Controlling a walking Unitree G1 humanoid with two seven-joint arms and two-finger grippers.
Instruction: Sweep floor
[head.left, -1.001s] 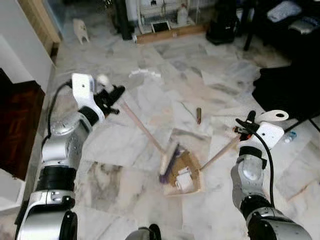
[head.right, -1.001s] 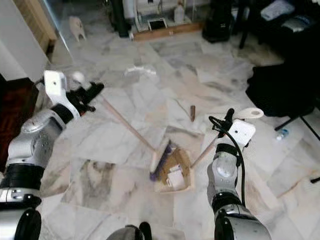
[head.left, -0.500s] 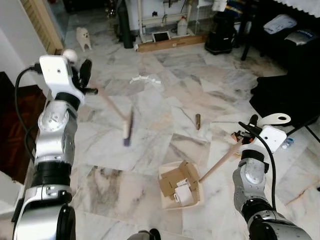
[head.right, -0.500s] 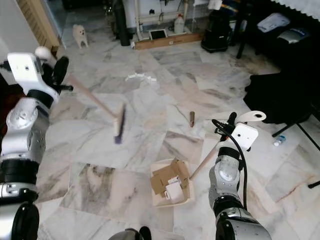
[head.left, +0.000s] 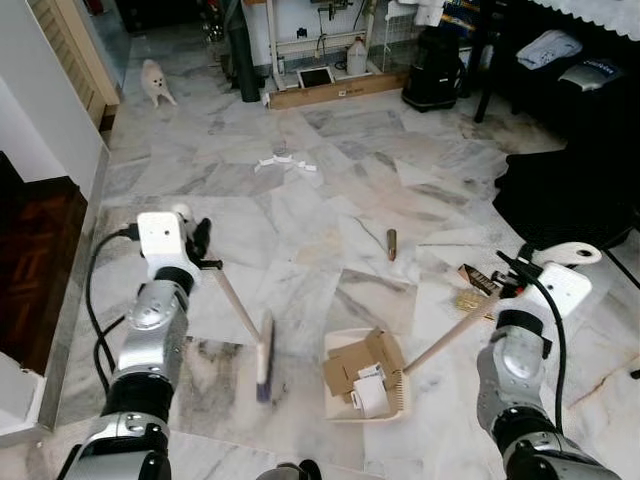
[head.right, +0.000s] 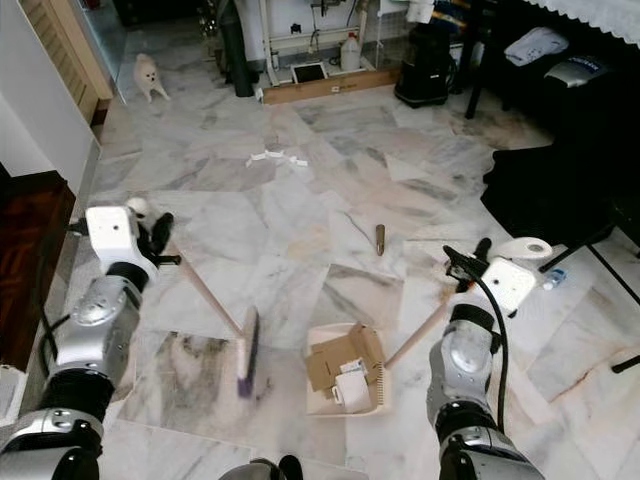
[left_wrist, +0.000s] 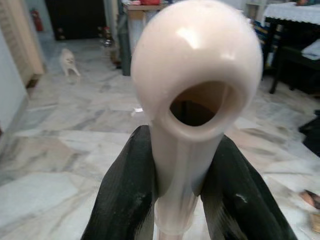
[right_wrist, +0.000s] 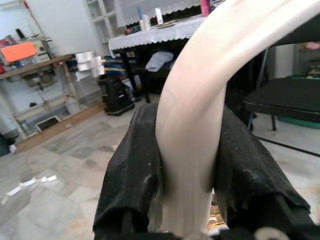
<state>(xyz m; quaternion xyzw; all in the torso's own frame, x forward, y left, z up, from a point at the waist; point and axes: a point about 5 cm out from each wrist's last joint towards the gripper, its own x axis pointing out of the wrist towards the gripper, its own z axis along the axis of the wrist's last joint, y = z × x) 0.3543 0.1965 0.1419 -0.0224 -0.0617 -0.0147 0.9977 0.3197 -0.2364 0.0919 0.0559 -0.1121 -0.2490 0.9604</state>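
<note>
I see 2 silver arms built of rounded metal segments with black joint bands. Each wrist carries a white boxy camera housing, and a black cable loops from it down the forearm. Both the left gripper (left_wrist: 177, 200) and right gripper (right_wrist: 187, 197) have glossy black fingers.

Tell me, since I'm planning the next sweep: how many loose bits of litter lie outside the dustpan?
4 that I can make out: white scraps far ahead, a brown stick mid-floor, a dark box and a gold wrapper near the right end effector. Smaller bits may escape notice.
</note>
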